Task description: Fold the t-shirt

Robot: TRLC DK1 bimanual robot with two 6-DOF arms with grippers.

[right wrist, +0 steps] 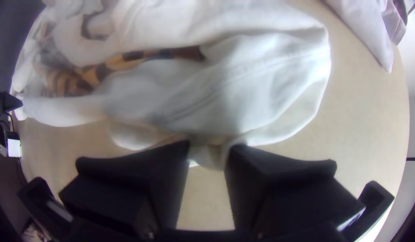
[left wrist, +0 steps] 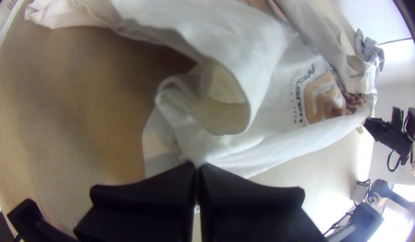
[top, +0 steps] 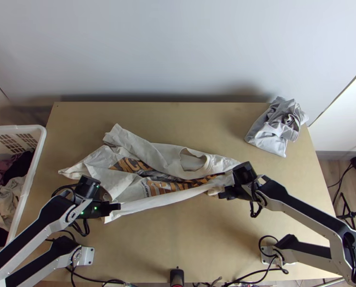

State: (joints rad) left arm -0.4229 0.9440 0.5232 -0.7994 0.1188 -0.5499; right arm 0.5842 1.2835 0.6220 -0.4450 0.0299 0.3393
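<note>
My left gripper (top: 116, 207) is at the near left edge of the white t-shirt (top: 163, 154); in the left wrist view the gripper (left wrist: 196, 166) is shut on a gathered edge of the t-shirt (left wrist: 234, 40). My right gripper (top: 221, 194) is at the shirt's near right part. In the right wrist view this gripper (right wrist: 208, 154) stands open, with a fold of the t-shirt (right wrist: 261, 80) between its fingers. The shirt lies loosely rumpled, its neck opening toward the right and its orange and dark print partly covered by folds. Its near edge runs fairly straight between both grippers.
A grey-white bundle of cloth (top: 279, 125) lies at the table's far right corner. The white basket (top: 32, 167) with clothes in it stands off the left edge. Bare wooden table (top: 187, 239) extends in front of the shirt.
</note>
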